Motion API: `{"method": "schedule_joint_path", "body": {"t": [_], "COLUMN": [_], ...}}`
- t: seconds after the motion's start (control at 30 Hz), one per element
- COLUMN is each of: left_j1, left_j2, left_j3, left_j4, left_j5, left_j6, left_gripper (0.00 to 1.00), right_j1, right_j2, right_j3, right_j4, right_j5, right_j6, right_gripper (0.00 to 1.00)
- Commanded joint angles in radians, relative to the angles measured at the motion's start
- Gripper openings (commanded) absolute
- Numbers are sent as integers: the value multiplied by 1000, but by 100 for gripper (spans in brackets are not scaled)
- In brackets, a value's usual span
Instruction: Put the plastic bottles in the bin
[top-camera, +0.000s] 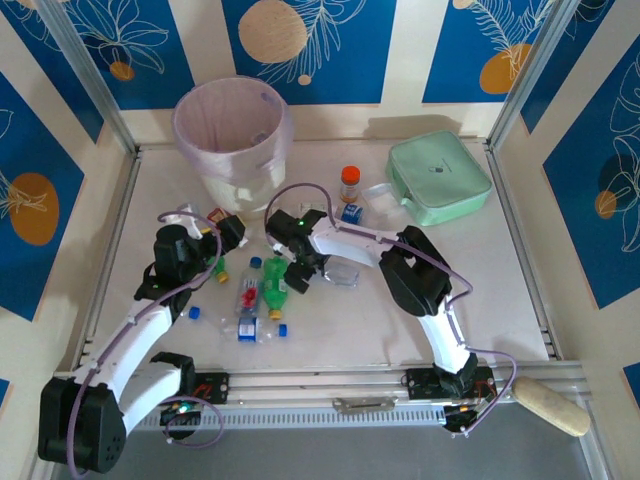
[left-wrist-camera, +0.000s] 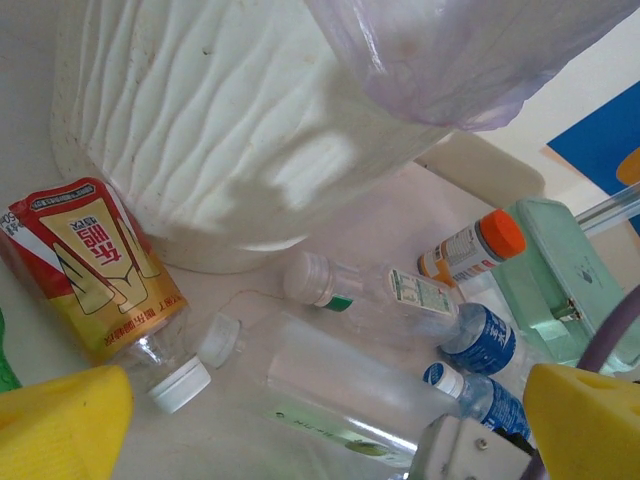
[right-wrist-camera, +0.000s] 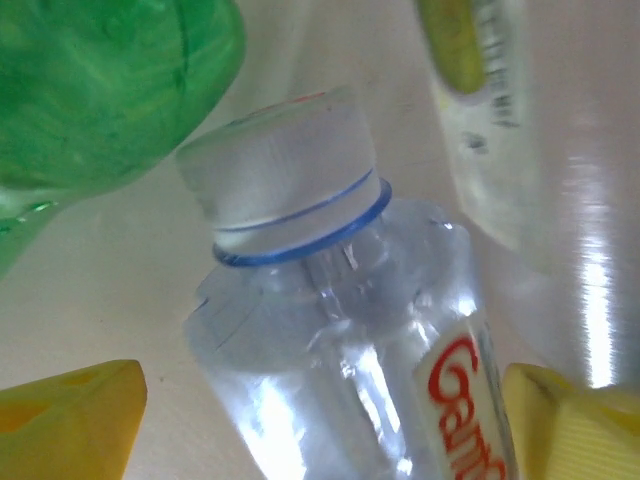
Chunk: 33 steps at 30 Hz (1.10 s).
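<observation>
Yellow fingertips (right-wrist-camera: 70, 415) on the right pincer (right-wrist-camera: 320, 425) are sitting spread wide on either side of a red-lettered clear bottle (right-wrist-camera: 340, 340). It's lying on the desk (right-wrist-camera: 130, 290) with its pale, blue-ringed cap pointing away from the pincer. One pad is staying clear of it, and I can't tell if the other is touching. A green bottle (right-wrist-camera: 100, 80) is lying just past the cap on one side, and a second clear bottle (right-wrist-camera: 480, 100) is stretching away on the other.

The left pincer (left-wrist-camera: 320, 440) is gaping wide too, gripping nothing. Straight ahead of it the bin (left-wrist-camera: 230, 130) is standing upright, with its pinkish bag liner (left-wrist-camera: 450, 50) drooping over the rim. Between pincer and bin, a bare clear bottle (left-wrist-camera: 340, 385) is lying with a white cap (left-wrist-camera: 180, 385) on its mouth. A red-and-gold bottle (left-wrist-camera: 95, 270) is lying near the bin's foot. Farther out, beyond a pair of blue-labelled bottles (left-wrist-camera: 490, 340), an orange bottle (left-wrist-camera: 470, 245) is standing beside a mint-green case (left-wrist-camera: 560, 280).
</observation>
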Motion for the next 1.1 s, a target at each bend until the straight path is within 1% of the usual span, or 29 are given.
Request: {"method": "schedule_joint_path", "body": {"t": [0.0, 0.2, 0.33, 0.5, 0.63, 0.87, 0.93, 1.07], "left_j1": [3, 2, 3, 3, 3, 2, 2, 3], "left_j2": [1, 6, 12, 14, 14, 14, 14, 14], "left_j3": [-10, -12, -14, -14, -14, -17, -17, -17], "left_j4": [36, 42, 49, 49, 47, 46, 44, 41], "left_j5": [16, 16, 22, 29, 32, 35, 35, 40], "left_j6": [-22, -31, -38, -37, -38, -38, -37, -35], "left_gripper": [100, 100, 100, 100, 100, 100, 100, 100], "right_j1": [14, 14, 14, 14, 15, 17, 18, 8], "right_j2": [25, 36, 36, 35, 29, 12, -2, -83], "right_j3": [23, 14, 7, 4, 4, 1, 10, 7], "right_j4": [-27, -24, -21, -19, -15, -3, -7, 27], "right_j5": [6, 7, 6, 1, -2, -12, -43, -139], "right_j6": [-11, -13, -14, -14, -16, -19, -19, -18], "right_gripper": [90, 83, 75, 61, 54, 49, 48, 48]}}
